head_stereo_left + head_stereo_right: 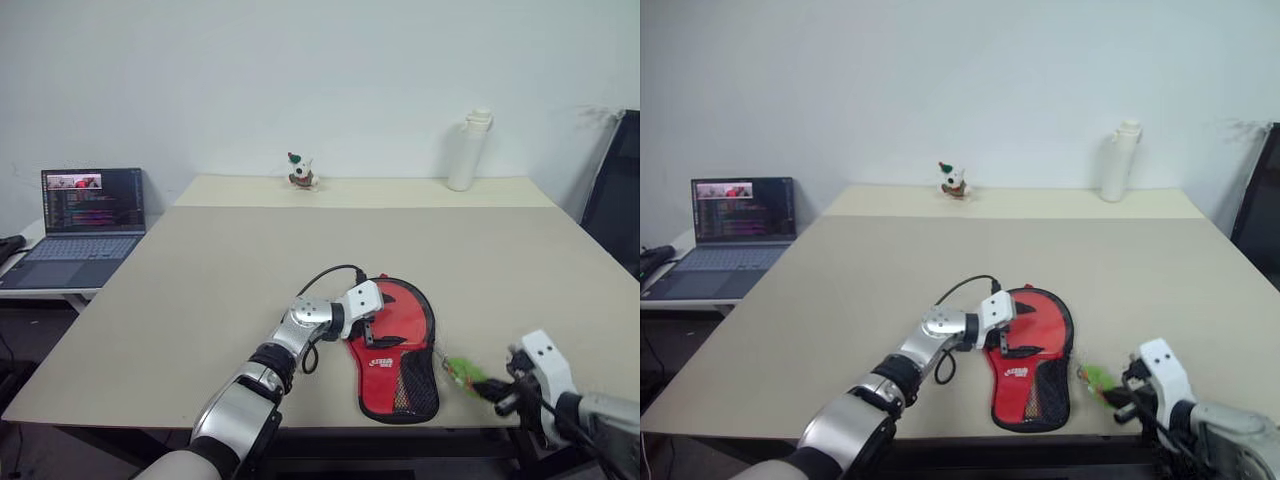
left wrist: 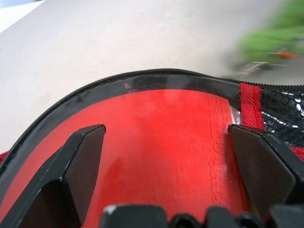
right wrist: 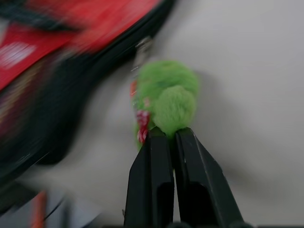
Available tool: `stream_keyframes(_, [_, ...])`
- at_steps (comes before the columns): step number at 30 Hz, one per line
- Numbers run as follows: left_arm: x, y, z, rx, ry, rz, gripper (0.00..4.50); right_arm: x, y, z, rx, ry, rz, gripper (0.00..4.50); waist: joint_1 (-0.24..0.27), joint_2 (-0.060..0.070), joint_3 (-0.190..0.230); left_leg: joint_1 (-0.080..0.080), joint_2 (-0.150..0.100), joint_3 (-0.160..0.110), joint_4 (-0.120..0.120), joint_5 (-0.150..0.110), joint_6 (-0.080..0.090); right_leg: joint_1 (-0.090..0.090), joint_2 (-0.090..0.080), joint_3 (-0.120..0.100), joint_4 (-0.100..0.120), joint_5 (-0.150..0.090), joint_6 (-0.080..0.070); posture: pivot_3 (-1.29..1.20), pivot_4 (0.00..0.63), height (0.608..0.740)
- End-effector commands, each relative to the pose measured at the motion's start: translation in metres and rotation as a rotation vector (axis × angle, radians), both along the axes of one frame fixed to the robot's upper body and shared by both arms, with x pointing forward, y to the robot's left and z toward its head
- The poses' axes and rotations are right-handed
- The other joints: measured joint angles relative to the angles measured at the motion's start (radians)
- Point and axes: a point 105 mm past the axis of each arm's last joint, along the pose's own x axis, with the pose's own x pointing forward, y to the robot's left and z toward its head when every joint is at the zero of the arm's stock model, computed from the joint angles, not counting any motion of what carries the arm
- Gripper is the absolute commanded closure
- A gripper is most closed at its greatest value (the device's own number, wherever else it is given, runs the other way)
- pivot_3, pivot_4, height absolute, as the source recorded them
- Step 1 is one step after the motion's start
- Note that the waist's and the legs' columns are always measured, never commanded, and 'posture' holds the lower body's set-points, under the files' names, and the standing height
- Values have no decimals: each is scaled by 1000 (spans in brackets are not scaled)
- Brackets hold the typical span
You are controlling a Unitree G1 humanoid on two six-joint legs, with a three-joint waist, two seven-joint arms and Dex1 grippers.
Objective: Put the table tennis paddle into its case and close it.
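The case (image 1: pixel 400 372) lies flat near the table's front edge, red side up, with its black mesh pocket and white logo toward me. My left gripper (image 1: pixel 374 335) rests open over the case's round upper part. In the left wrist view its fingers (image 2: pixel 83 161) stand wide apart over a smooth red surface rimmed by the black zip edge. I cannot tell whether that surface is the paddle's face or the case's fabric. My right gripper (image 3: pixel 170 134) is off the case's right side, shut on a fluffy green ball (image 1: pixel 463 372) hanging from the case's edge.
The beige table (image 1: pixel 250 250) reaches far back. A white bottle (image 1: pixel 470 150) and a small toy figure (image 1: pixel 301 171) stand at its far edge. An open laptop (image 1: pixel 85 225) sits on a side desk to the left. A dark chair (image 1: pixel 615 190) stands at the right.
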Motion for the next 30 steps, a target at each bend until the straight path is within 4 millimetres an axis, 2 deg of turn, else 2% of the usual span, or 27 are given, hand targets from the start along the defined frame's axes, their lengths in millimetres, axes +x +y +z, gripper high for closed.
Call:
stream_keyframes(1, [-5, 6, -28, 103, 49, 15, 0, -27, 8, -1, 15, 64, 80, 4442, 2, -2, -1, 0, 0, 0, 0, 0, 0, 0, 0, 0, 0, 0, 0, 0, 150, 740])
stream_keyframes(7, [-4, 6, -28, 109, 42, 20, 0, -71, 30, 0, 111, 187, 293, 4442, 2, -5, -2, 0, 0, 0, -1, 0, 0, 0, -1, 0, -1, 0, 0, 0, 150, 740])
stream_keyframes(10, [-3, 7, -28, 111, 39, 25, 0, -83, 38, 1, 145, 217, 362, 4442, 2, -9, -5, 1, 0, -1, -1, 0, 0, 0, -1, 0, -1, 0, 0, 0, 150, 740])
stream_keyframes(13, [-3, 9, -29, 114, 38, 29, 0, -85, 40, 2, 162, 214, 379, 4442, 2, -10, -5, 1, 0, -1, -1, 0, 0, 0, -1, 0, -2, -1, 0, 0, 150, 740])
stream_keyframes(17, [-3, 10, -29, 115, 35, 32, 0, -76, 39, -1, 144, 192, 359, 4442, 1, -11, -6, 1, 0, -1, -1, 0, 0, 0, -1, -1, -2, -1, 0, 0, 150, 740])
stream_keyframes(21, [-5, 9, -30, 110, 35, 27, 0, -75, 44, 4, 184, 183, 398, 4442, 1, -12, -5, 1, 0, -1, -1, 0, 0, 0, -1, -1, -3, -1, 0, 0, 150, 740])
stream_keyframes(24, [-6, 8, -31, 104, 35, 23, 0, -72, 46, 11, 205, 153, 421, 3845, 1, -12, -5, 1, 1, -1, -1, 0, 0, 0, -1, -1, -3, -1, 0, 0, 150, 740])
stream_keyframes(30, [-7, 4, -28, 87, 25, 11, 0, -44, 39, 36, 280, 39, 382, 1886, 1, -12, -5, 0, 1, -1, -1, 0, 0, 0, -1, 0, -4, -1, 0, 0, 150, 740])
